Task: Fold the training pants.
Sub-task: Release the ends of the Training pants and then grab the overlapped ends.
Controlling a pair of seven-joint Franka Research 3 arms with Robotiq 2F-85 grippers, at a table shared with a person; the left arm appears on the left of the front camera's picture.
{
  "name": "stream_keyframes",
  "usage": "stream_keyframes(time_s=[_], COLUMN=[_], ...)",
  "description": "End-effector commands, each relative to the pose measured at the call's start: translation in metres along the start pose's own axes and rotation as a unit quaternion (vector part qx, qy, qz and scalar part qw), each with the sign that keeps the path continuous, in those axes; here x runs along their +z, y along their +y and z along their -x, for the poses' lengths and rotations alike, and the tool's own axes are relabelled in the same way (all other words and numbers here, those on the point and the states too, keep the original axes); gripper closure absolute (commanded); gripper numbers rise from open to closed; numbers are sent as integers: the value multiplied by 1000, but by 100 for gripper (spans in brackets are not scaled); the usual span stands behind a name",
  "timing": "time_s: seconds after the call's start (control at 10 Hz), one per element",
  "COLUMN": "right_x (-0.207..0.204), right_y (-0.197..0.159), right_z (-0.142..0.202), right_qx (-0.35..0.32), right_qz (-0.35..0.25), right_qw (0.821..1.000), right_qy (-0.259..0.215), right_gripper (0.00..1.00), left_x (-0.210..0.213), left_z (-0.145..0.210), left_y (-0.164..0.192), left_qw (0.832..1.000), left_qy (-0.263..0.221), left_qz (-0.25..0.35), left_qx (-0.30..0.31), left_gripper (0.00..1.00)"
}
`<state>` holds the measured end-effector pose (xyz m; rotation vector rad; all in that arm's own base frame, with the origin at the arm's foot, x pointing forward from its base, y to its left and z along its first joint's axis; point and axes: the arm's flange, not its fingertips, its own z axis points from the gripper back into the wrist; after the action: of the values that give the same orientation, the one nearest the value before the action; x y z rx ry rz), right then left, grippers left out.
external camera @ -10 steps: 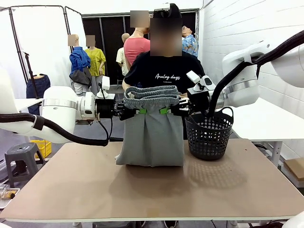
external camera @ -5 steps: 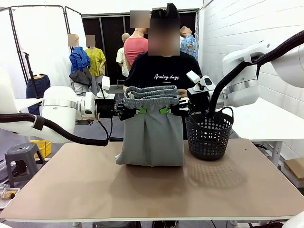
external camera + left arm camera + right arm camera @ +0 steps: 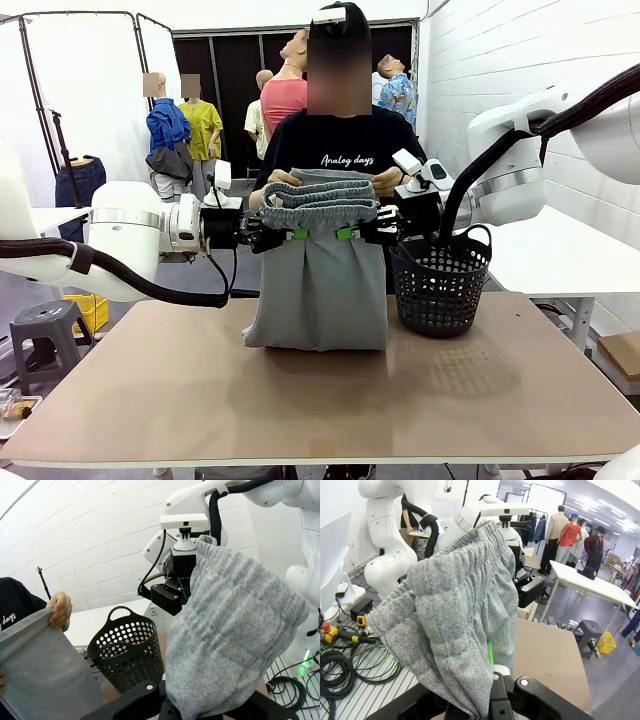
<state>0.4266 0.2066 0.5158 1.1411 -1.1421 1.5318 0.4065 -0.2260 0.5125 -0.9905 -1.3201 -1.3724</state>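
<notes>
Clamped shut on pants (image 3: 320,290) with left claw (image 3: 296,234) and right claw (image 3: 346,233); could lose waistband if tugged by hand (image 3: 385,183) above them.

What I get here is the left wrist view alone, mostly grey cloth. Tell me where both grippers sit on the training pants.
Observer: In the front view, the left gripper and the right gripper are both shut on the waistband of the training pants, one toward each side of its near edge.
Operator: Report the lower end.
Observer: The pants hang straight down and their lower end rests on the table, bunched a little at the robot's left.
Operator: Give me the person's hands.
Observer: One hand holds the flat leg end of the pants at the robot's left, the other hand at its right, both above the grippers.
</notes>
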Motion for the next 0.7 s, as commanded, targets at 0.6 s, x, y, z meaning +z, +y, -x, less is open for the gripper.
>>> stream_keyframes(time_s=[0.6], right_x=[1], right_y=[3], right_z=[0], right_qx=[-2], right_qz=[1], right_qw=[1000], right_qy=[-12], right_gripper=[100], left_x=[0], left_z=[-4], left_y=[0], left_qw=[1000], left_qy=[0], left_qz=[-3], left_qx=[-4], left_gripper=[100])
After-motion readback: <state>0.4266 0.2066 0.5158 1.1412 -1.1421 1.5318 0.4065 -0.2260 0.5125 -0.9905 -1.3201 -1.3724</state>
